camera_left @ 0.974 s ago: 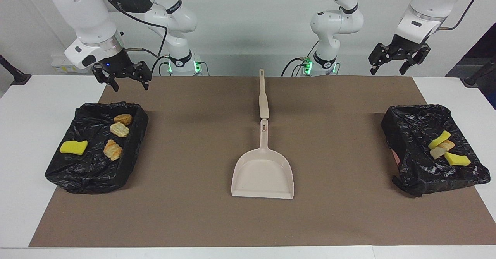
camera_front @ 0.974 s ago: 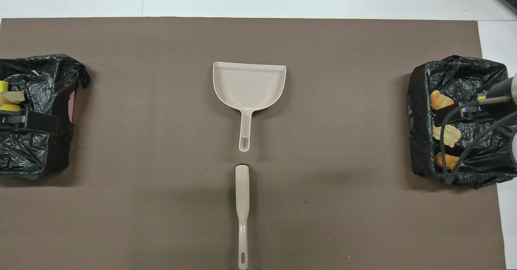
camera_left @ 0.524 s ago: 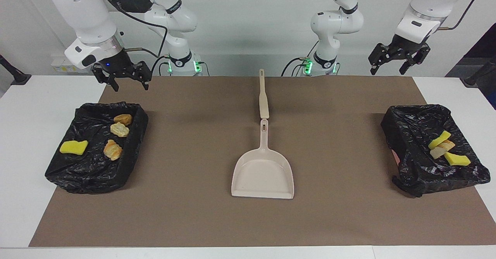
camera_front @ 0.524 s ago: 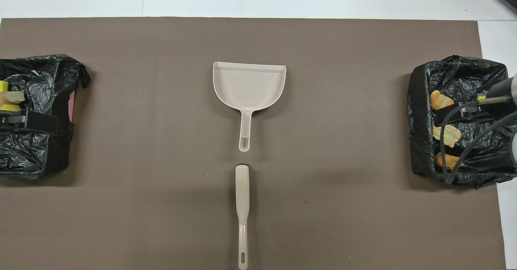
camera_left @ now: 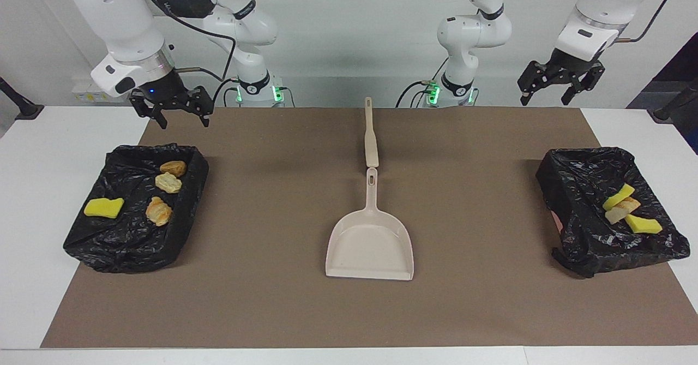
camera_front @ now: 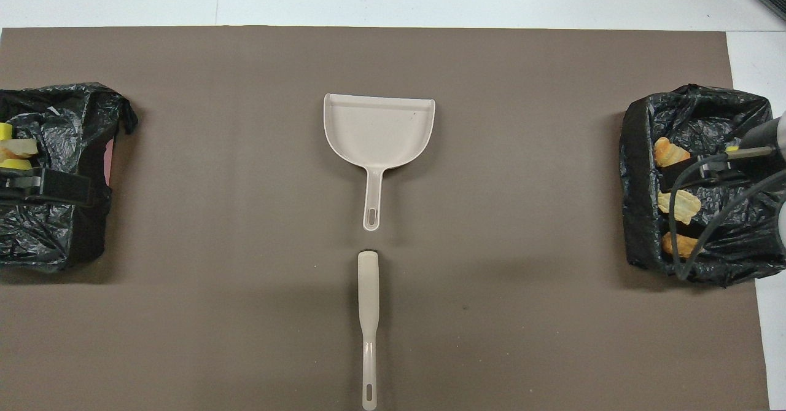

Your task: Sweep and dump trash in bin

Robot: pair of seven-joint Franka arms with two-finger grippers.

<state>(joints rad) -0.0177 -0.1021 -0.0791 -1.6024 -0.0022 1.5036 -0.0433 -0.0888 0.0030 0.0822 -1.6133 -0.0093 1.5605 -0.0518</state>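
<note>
**All trash is in the two bins, both grippers are up and open**

The trash lies in two bins lined with black bags. The bin at the right arm's end (camera_left: 136, 207) of the table holds four pieces: one yellow wedge (camera_left: 103, 207) and three tan pastry pieces (camera_left: 158, 211). The bin at the left arm's end (camera_left: 611, 212) holds three pieces that touch each other: two yellow wedges (camera_left: 643, 224) and one pale bread piece (camera_left: 621, 208) between them.

In the middle of the brown mat (camera_left: 262, 245) the beige dustpan (camera_left: 369, 245) lies flat, with its handle pointing toward the robots. The brush (camera_left: 371, 136) lies in line with it, nearer to the robots, and its end is just beside the tip of the dustpan handle; I cannot tell if they touch.

The right gripper (camera_left: 179, 115) hangs in the air over the edge of the mat, near the bin at its end. Its jaws are spread and hold nothing. The left gripper (camera_left: 547, 95) hangs high in the air, near the bin at its end, with jaws also spread and empty.
</note>
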